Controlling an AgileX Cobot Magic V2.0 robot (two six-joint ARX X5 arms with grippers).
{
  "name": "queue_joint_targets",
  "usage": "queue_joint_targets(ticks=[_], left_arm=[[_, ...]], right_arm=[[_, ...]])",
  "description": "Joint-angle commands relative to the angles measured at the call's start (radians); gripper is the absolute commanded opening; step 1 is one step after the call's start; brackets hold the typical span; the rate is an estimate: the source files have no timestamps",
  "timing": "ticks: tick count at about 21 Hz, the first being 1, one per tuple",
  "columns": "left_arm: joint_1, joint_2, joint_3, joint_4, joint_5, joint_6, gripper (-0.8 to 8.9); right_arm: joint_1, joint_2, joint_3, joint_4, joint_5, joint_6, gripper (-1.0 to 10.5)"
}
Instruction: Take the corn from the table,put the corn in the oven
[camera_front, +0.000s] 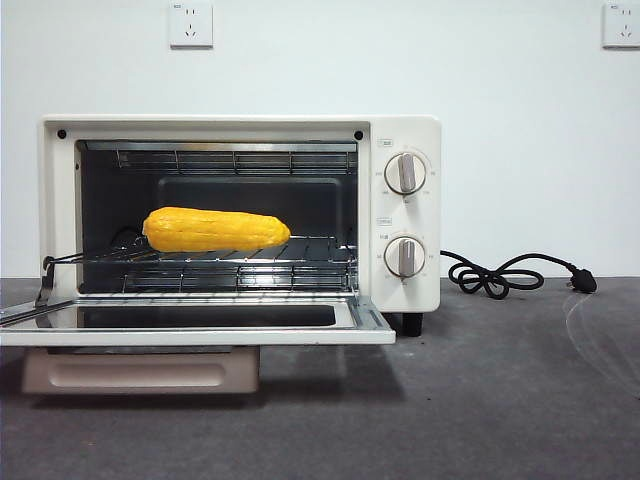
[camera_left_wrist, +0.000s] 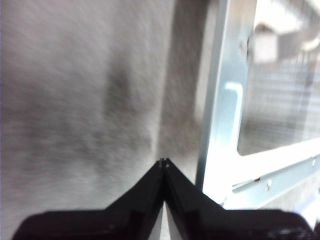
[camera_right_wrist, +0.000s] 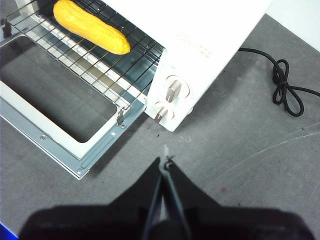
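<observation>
Yellow and glossy, the tapered corn cob (camera_front: 215, 230) lies on the wire rack (camera_front: 240, 268) inside the cream-white boxy toaster oven (camera_front: 405, 135) in my front view, its long axis running side to side across the cavity, with the glass door (camera_front: 200, 320) dropped flat above the dark grey mottled table (camera_front: 500, 400) and a black cord (camera_front: 500, 275) coiled beside the oven. My left wrist view is blurred but shows the left gripper (camera_left_wrist: 164, 162) with its black jaws pressed together over the table next to the door's metal frame (camera_left_wrist: 222, 125). From the right wrist view I see the right gripper (camera_right_wrist: 165, 161) closed on nothing, hovering above bare table just off the oven's two silver knobs (camera_right_wrist: 172, 90), the corn (camera_right_wrist: 90, 27) lying well apart on the rack.
</observation>
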Motion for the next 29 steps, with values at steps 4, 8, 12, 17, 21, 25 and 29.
queue_joint_targets(ticks=[4, 8, 12, 17, 21, 25, 29], left_arm=[[-0.05, 0.057, -0.011, -0.016, 0.006, 0.03, -0.08], [-0.056, 0.061, -0.011, -0.018, 0.06, 0.031, -0.08], [-0.027, 0.058, -0.009, -0.018, 0.177, 0.03, -0.08], [0.035, 0.045, -0.008, -0.007, 0.353, 0.029, -0.08], [0.093, 0.021, -0.007, 0.05, 0.547, -0.022, -0.08], [0.129, -0.034, -0.007, 0.172, 0.663, -0.14, -0.08], [0.133, -0.117, -0.007, 0.32, 0.63, -0.274, -0.08]], right_arm=[[-0.001, 0.0, 0.001, 0.004, -0.001, -0.003, -0.2], [0.0, 0.0, 0.001, 0.003, -0.001, -0.003, -0.2], [0.0, 0.0, 0.001, 0.003, -0.001, -0.003, -0.2], [0.0, 0.0, 0.001, 0.003, -0.002, 0.003, -0.2], [0.0, 0.0, 0.001, 0.003, -0.007, 0.005, -0.2], [0.0, 0.0, 0.001, 0.003, -0.011, 0.013, -0.2], [0.0, 0.0, 0.001, 0.003, -0.012, 0.02, -0.2]])
